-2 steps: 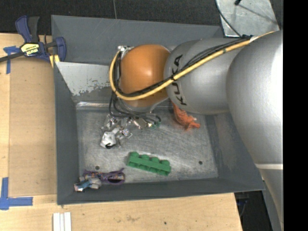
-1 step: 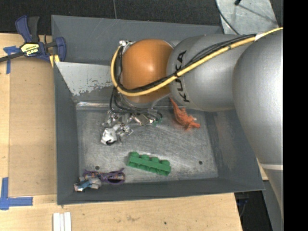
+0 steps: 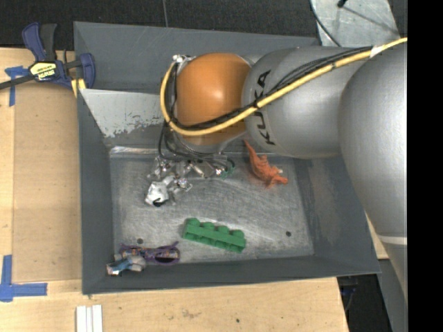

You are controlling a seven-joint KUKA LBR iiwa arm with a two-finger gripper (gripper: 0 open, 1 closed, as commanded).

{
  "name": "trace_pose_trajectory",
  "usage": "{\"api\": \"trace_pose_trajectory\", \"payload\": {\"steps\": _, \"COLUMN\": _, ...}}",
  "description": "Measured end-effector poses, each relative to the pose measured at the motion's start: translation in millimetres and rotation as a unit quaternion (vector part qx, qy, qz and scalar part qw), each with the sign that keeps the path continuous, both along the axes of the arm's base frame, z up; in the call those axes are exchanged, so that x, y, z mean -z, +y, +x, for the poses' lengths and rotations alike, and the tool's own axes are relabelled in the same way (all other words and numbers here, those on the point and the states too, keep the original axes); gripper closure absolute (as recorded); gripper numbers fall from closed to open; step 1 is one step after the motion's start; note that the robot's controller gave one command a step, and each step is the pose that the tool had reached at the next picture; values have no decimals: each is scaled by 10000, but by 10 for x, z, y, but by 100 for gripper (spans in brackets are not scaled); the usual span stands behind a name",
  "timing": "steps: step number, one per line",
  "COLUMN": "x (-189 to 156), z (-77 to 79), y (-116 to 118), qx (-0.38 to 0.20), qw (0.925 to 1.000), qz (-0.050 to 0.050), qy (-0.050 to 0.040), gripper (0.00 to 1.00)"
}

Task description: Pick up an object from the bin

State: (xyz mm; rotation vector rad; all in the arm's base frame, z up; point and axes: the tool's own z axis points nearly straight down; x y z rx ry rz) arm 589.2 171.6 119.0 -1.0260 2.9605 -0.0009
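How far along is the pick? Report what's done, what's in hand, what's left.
Done: the gripper is low in the bin, near its back wall. In hand: nothing visibly lifted; a small white thing lies right beside it. Left: the grasp and lift. The green brick, orange toy and purple toy lie on the floor.

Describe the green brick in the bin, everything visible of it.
The green brick is a long, flat toy building block, plastic by its look, with a row of studs on top. It lies flat on the bin floor near the view's lower wall, its right end slightly lower in the view. Nothing touches it: the tool is up and left of it, and a purple toy lies apart to its left.
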Motion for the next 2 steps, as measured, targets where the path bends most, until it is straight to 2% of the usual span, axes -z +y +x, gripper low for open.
{"api": "trace_pose_trajectory", "payload": {"steps": 2, "x": -46, "z": 0, "y": 0, "qx": 9, "qw": 10000, "qz": 0, "qy": 9, "gripper": 100}}
